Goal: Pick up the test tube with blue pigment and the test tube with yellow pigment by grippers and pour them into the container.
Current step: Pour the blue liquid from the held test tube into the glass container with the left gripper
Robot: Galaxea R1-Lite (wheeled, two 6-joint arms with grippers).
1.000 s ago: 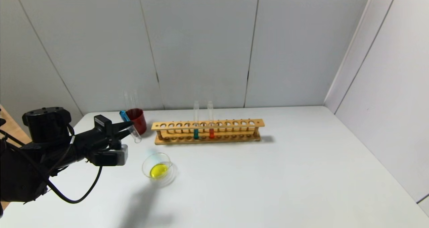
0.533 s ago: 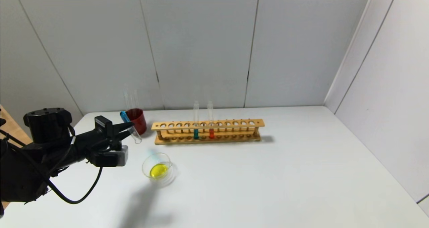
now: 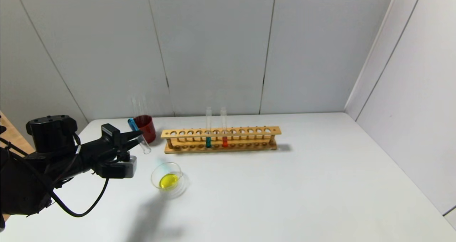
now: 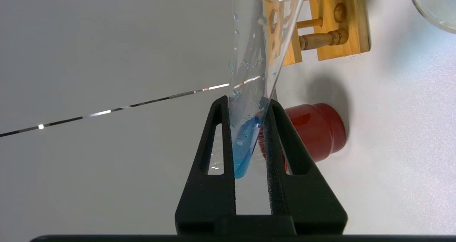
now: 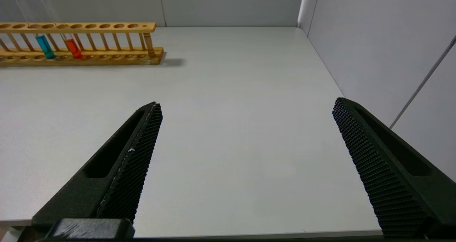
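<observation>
A: From the head view we see our left hand (image 3: 137,138) raised above the left side of the tabletop (image 3: 285,185), clamped on the test tube with blue pigment (image 3: 138,135). The tube is tilted, its round end up and far, its open mouth lower and pointing toward the container (image 3: 167,179).

B: The left wrist view adds what the head view cannot: both fingers (image 4: 217,156) press the tube (image 4: 249,103) on its lower part, blue liquid pools at the round end, and droplets cling along the glass.

A: The container sits near us, just right of the hand, with yellow liquid in its bottom. We see no separate test tube holding yellow pigment in any view.

B: Our right hand (image 5: 245,108) shows only in its own wrist view, fingers spread wide and gripping nothing, high over the right side of the tabletop.

A: Around it, the wooden rack (image 3: 221,139) stands farther back, centre-left, carrying a teal tube (image 3: 208,128) and an orange-red tube (image 3: 224,127) side by side. The right wrist view shows those two as well.

B: The dark red cup (image 3: 146,128) stands at the far left, just behind the held tube, so the tube overlaps it in the head view. The rack's left end lies close beyond the tube's mouth.
</observation>
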